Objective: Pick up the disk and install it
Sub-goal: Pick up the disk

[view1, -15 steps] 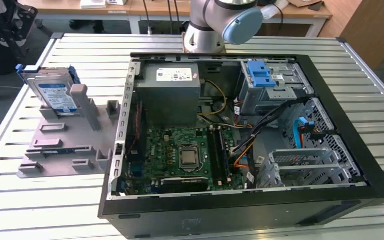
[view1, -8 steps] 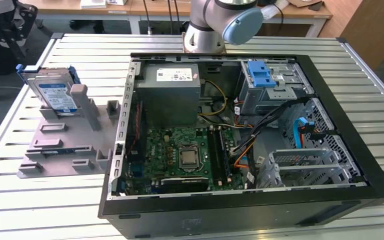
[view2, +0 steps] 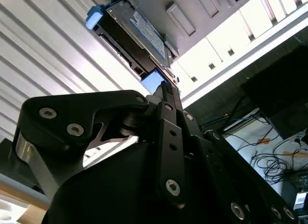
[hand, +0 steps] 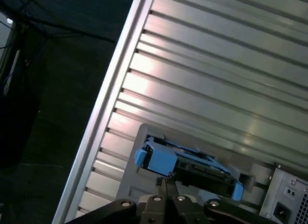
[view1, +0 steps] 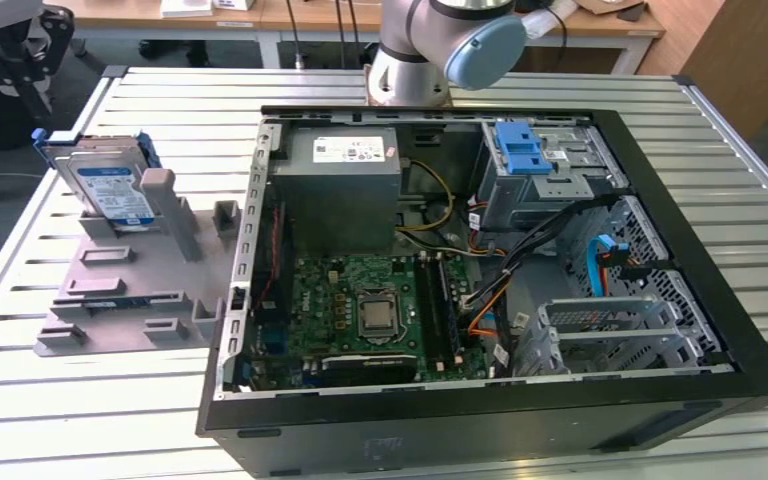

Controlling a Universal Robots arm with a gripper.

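While the disk [view1: 107, 185] stands on its edge in a grey holder [view1: 131, 260] on the desk [view1: 91, 420], at the upper left of the exterior view and apart from the open computer case [view1: 491, 425], the gripper [hand: 163, 181] hangs close to it in the first wrist view, jaws closed together and empty. I judge this is the approach for picking. A grasp needs the jaws opened and lined with the disk.

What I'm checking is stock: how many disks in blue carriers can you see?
1. The disk stands propped in the grey rack at the exterior view's left, beside the open computer case. More may sit hidden inside the case's drive cages.
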